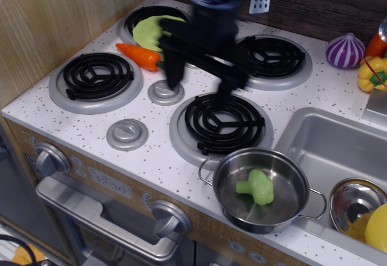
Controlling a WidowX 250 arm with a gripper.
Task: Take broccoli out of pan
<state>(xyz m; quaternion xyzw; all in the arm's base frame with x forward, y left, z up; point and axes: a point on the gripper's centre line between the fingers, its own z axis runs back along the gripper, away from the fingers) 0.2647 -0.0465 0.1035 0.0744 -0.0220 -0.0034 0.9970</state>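
Note:
The light-green broccoli (257, 185) lies on its side inside the shiny steel pan (242, 216), which stands at the counter's front edge, right of centre. My gripper (201, 82) is motion-blurred above the middle of the stove, between the back burners and the front centre burner, well up and left of the pan. Its two dark fingers (173, 72) stand wide apart with nothing between them. It touches neither the pan nor the broccoli.
An orange carrot (138, 56) and a lime-green plate (150, 31) lie at the back left. A purple onion (344, 49) and a yellow pepper (370, 72) sit at the back right. The sink (338, 145) holds a small steel bowl (354, 201) with a yellow item.

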